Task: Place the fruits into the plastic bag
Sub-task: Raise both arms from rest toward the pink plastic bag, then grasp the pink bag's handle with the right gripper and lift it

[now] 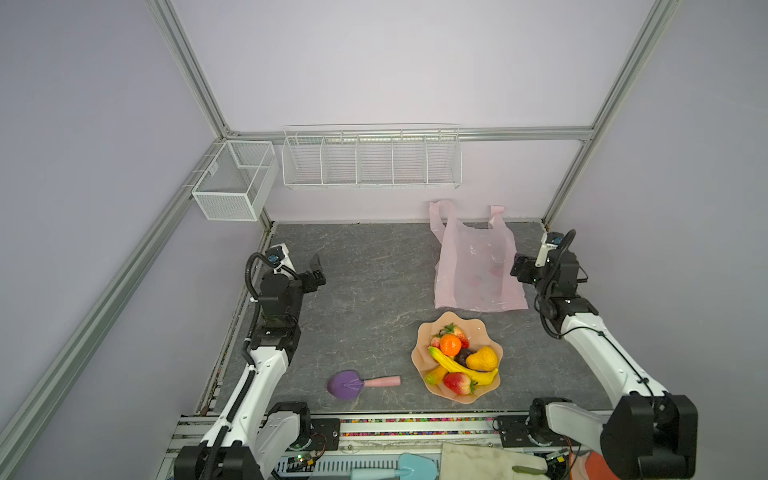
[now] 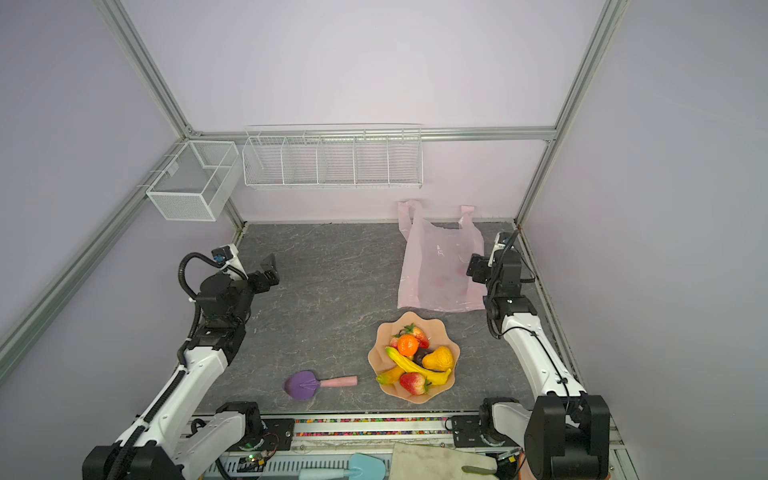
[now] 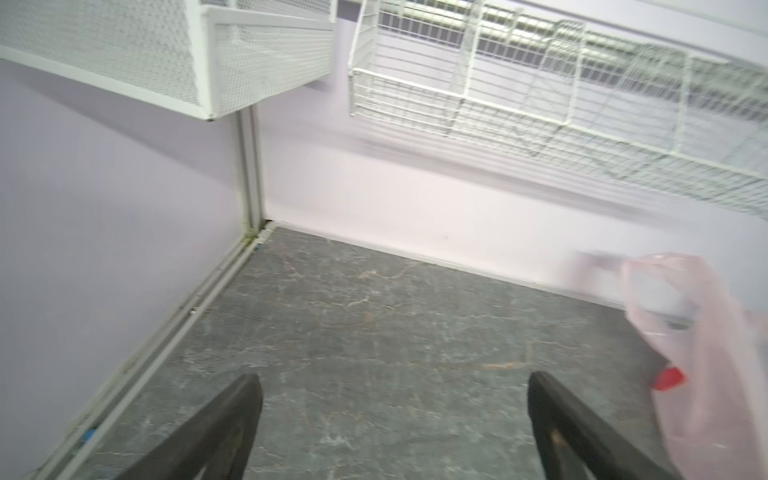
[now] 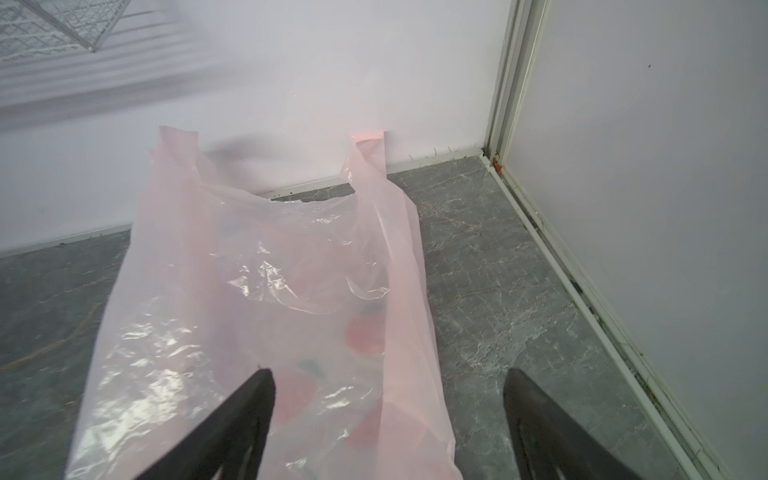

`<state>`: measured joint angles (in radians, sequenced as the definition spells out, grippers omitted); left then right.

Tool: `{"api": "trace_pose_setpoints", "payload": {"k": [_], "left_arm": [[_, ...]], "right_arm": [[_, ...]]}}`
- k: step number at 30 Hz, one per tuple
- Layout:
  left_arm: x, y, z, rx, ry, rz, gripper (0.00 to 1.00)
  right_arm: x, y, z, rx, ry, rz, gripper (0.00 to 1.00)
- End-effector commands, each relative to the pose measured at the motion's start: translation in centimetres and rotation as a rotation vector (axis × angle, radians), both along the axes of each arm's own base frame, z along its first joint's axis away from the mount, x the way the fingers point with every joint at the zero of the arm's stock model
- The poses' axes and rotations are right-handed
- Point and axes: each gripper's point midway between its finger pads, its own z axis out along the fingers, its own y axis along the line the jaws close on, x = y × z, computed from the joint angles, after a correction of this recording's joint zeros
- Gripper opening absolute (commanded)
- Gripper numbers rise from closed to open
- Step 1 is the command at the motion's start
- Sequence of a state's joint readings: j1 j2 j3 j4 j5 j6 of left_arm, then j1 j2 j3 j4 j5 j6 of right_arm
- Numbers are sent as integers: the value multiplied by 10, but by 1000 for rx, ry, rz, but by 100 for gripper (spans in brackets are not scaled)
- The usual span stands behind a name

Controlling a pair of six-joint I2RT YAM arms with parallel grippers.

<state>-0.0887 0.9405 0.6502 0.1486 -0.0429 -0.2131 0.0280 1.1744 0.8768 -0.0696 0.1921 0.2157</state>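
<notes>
The fruits lie heaped in a peach wavy-edged bowl [image 1: 424, 332] at the front right in both top views: an orange [image 1: 450, 345], a banana [image 1: 461, 368], a strawberry [image 1: 459, 382], a yellow-orange pear-like piece [image 1: 482, 359] and a dark piece [image 1: 462, 356]. Behind the bowl the pale pink plastic bag [image 1: 476, 266] [image 2: 440, 266] [image 4: 270, 311] lies flat, its handles against the back wall. My right gripper [image 1: 517, 270] [image 4: 388, 382] is open at the bag's right edge, one finger over the bag, one over the table. My left gripper [image 1: 316, 268] [image 3: 395, 386] hangs open at the far left, holding nothing.
A purple scoop [image 1: 361, 384] with a pink handle lies left of the bowl. A white wire rack [image 1: 370, 162] and a mesh box [image 1: 235, 183] hang on the walls. A blue scoop [image 1: 399, 467] and a cloth [image 1: 486, 461] lie beyond the front rail.
</notes>
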Motion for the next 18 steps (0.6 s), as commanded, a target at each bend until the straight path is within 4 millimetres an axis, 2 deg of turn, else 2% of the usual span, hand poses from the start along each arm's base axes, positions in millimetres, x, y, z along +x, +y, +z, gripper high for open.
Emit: {"api": "trace_pose_setpoints", "payload": {"k": [1,4,7,12,18], "left_arm": [[-22,-28,-26,-127,224,-102,99],[-29,-50,-23,-179,290,-171,99],[-37,-83,-23,-194,353,-281,99],[-57,-147,-23,-110,416,-461,99],[-72,-187,-22,-124,470,-576,99]], "right_arm": [[-35,11,-33,129,260,0,88],[-34,9,-35,161,308,14,88],[-21,1,-46,229,354,24,88],[18,-22,-79,277,471,4,89],[63,-36,-127,277,584,7,94]]}}
